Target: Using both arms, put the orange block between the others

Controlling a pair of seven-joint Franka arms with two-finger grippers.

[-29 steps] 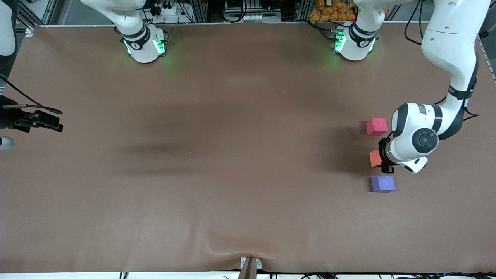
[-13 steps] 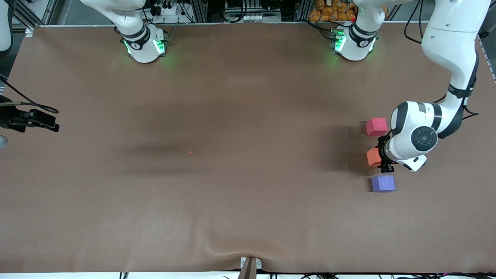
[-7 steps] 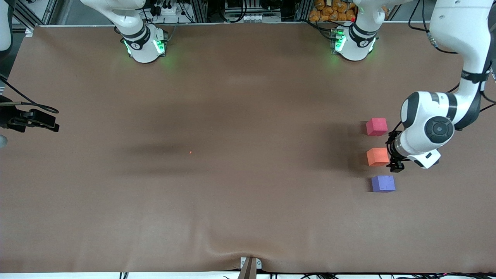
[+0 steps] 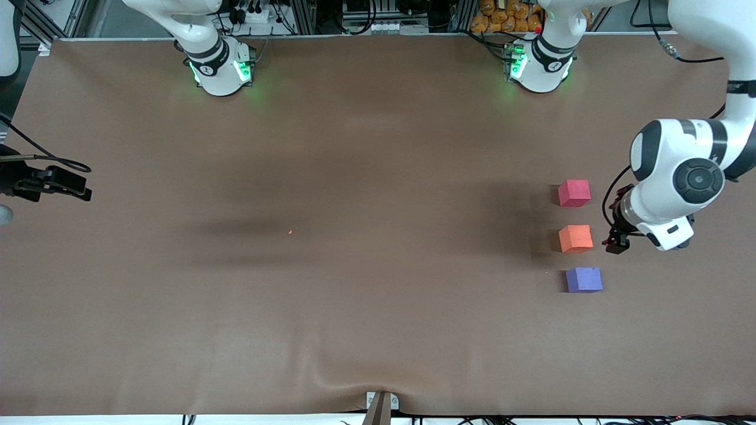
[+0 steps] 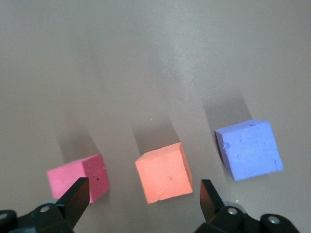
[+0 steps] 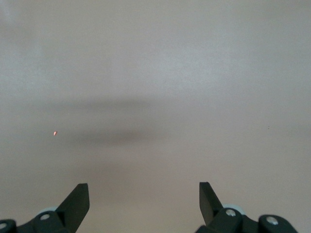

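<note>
The orange block [image 4: 575,238] [image 5: 164,172] rests on the table between the others. The pinkish-red cube [image 4: 574,193] [image 5: 77,177] lies farther from the front camera and the purple cube [image 4: 584,280] [image 5: 249,149] nearer. The three stand in a row with gaps between them. My left gripper [image 4: 617,223] [image 5: 144,189] is open and empty. It hangs over the table beside the orange block, toward the left arm's end, and touches nothing. My right gripper [image 4: 69,188] [image 6: 144,191] is open and empty over bare table at the right arm's end, where that arm waits.
A brown mat [image 4: 366,295] covers the table. A tiny orange speck [image 4: 290,232] [image 6: 55,133] lies on it toward the right arm's end. The mat puckers at the front edge [image 4: 381,394]. The arm bases [image 4: 221,68] [image 4: 537,65] stand along the edge farthest from the front camera.
My left gripper opened, let go of the orange block and drew back from it toward the left arm's end of the table. The block stayed between the other two. The right arm barely moved.
</note>
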